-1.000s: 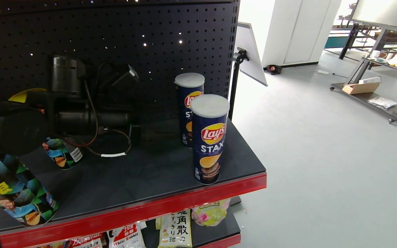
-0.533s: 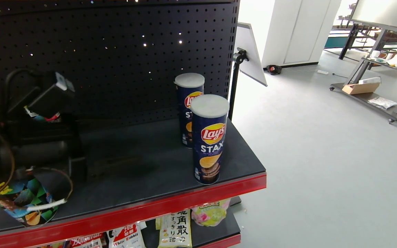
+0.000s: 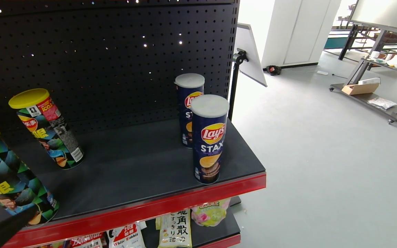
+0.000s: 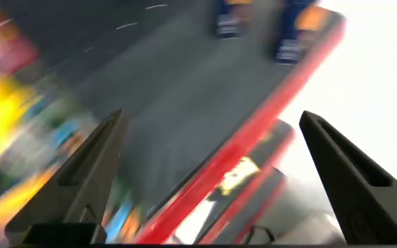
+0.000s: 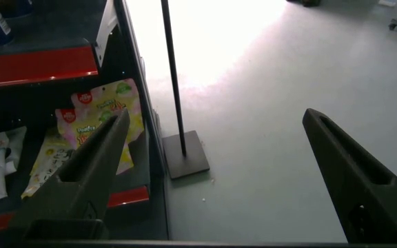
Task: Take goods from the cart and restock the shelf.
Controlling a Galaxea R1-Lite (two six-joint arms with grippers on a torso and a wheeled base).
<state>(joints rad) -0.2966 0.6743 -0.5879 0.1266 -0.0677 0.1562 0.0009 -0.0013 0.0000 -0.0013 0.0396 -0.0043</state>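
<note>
1 yellow-lidded can (image 3: 12,186) stands front-left on the shelf (image 3: 133,165), beside the released left pincer (image 4: 214,116).

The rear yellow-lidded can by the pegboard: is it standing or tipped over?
Standing: the rear yellow-lidded can rests on its base on the shelf, yellow end up.

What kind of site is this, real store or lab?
Probably a mock store aisle in a lab: a pegboard-backed shelf holds chip cans, snack bags sit below, yet beside it is open grey floor and a wheeled rack.
</note>
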